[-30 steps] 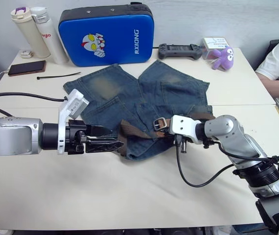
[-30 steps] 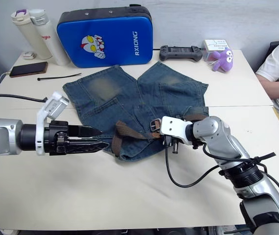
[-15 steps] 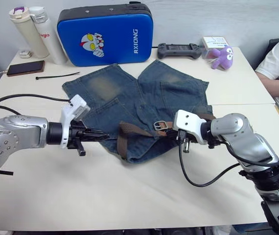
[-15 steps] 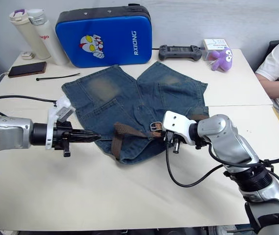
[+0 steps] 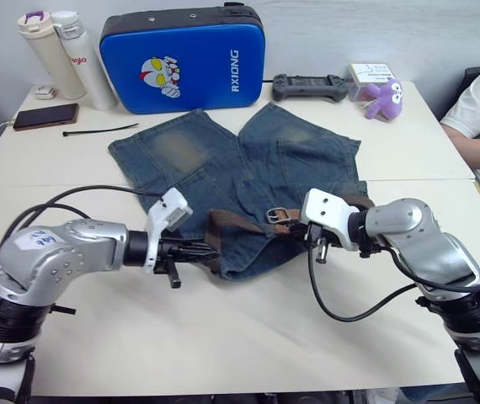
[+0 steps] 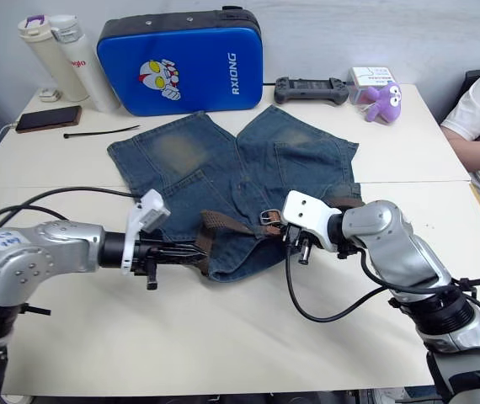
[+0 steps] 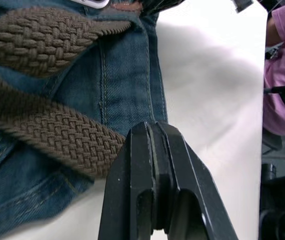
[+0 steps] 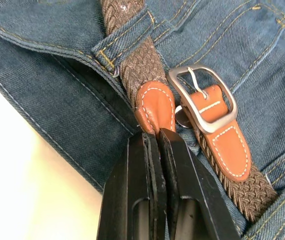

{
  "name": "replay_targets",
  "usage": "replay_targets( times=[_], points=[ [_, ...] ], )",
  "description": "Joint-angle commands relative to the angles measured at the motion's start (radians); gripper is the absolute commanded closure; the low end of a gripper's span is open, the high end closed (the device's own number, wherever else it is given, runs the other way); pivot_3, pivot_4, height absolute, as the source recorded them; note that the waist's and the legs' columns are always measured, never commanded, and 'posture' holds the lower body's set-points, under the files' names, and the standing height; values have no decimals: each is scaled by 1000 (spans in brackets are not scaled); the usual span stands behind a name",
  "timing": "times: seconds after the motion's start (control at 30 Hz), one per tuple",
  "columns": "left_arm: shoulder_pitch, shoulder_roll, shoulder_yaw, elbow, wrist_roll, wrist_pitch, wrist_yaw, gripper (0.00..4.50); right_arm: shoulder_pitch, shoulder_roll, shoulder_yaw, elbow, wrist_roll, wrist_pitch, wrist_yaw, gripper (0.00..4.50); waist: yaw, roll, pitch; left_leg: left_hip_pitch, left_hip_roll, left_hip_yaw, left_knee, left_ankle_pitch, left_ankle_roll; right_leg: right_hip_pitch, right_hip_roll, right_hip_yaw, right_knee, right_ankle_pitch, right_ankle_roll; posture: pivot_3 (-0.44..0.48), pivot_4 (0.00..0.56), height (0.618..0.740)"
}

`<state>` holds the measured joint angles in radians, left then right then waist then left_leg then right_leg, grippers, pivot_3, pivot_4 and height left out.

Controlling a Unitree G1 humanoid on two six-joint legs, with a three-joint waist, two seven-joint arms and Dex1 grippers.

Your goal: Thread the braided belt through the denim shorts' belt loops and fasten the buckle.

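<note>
**Right wrist view: right hand closed on belt at shorts' waistband**

Right hand (image 8: 155, 134) is pinching the braided belt (image 8: 142, 65) by its tan leather tip, just beside the buckle (image 8: 202, 97), past a belt loop (image 8: 125, 37). Left hand (image 7: 155, 131) is sitting fingers together against the belt's loose loop. Denim shorts (image 5: 240, 181) are lying flat on the worktop (image 5: 223, 337), near the blue case (image 5: 181, 59).
</note>
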<state>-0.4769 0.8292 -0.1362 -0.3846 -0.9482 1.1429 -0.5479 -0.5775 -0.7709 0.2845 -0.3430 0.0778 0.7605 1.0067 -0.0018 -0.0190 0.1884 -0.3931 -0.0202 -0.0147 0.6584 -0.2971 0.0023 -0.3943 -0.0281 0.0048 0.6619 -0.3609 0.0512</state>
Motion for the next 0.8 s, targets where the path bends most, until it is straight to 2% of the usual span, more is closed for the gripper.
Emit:
replay_targets(
  times=[0.03,0.3,0.5,0.6,0.8],
  points=[
    [11,-36,-64,-45,83,-19,6,4460,-2,-21,-48,-48,18,13,-15,4500,0,0,0,0,0,0,0,0,0,0,0,0,0,0,0,0,150,740],
    [32,-117,-257,20,278,-66,-38,4460,1,-57,-87,-100,37,-14,-20,4500,1,0,0,1,0,0,1,0,0,1,0,0,0,0,0,0,150,740],
    [38,-82,-258,46,306,-64,-136,4460,37,-203,-192,-114,34,-129,15,4500,1,0,0,1,0,0,1,0,0,2,0,0,0,0,0,0,150,740],
    [43,-46,-277,59,331,-78,-193,4460,40,-262,-225,-43,-11,-286,6,4500,-5,0,0,2,0,0,1,0,0,2,1,0,0,0,0,0,150,740],
    [54,31,-302,39,350,-80,-298,4460,-90,-290,-171,294,-237,-763,-130,4500,-29,1,-1,5,1,2,-1,0,0,4,1,1,1,0,0,0,150,740]
  ],
)
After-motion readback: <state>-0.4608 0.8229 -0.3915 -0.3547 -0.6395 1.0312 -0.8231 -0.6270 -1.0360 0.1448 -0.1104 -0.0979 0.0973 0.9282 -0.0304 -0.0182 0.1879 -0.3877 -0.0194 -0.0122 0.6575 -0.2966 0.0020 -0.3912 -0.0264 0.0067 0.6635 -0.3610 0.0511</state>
